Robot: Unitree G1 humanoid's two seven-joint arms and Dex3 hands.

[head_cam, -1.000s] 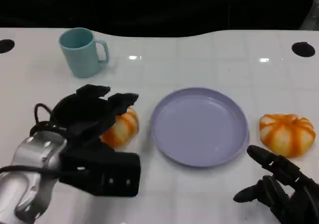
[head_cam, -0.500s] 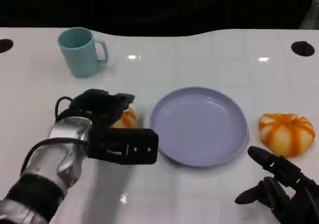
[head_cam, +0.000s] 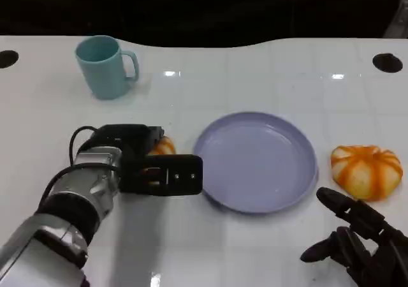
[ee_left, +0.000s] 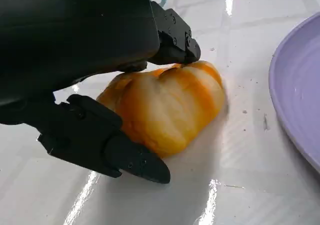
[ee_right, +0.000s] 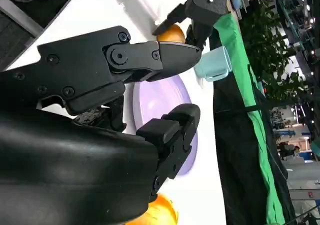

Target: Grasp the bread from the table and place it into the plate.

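Observation:
An orange-and-white striped bread (head_cam: 162, 147) lies on the white table just left of the lilac plate (head_cam: 255, 162). My left hand (head_cam: 137, 159) covers most of it from above. In the left wrist view the bread (ee_left: 167, 105) rests on the table, with black fingers (ee_left: 172, 35) touching one side and the thumb (ee_left: 107, 147) against the opposite side, but the hand is open around it. The plate's rim (ee_left: 300, 95) is close by. My right hand (head_cam: 357, 242) hovers at the near right edge, fingers apart and holding nothing.
A second striped bread (head_cam: 366, 171) sits right of the plate, just ahead of my right hand. A teal mug (head_cam: 105, 66) stands at the far left. Dark round holes (head_cam: 387, 62) mark the table's far corners.
My left hand has swung forward and lowered onto the bread, its fingers open around it. The right hand has stayed put.

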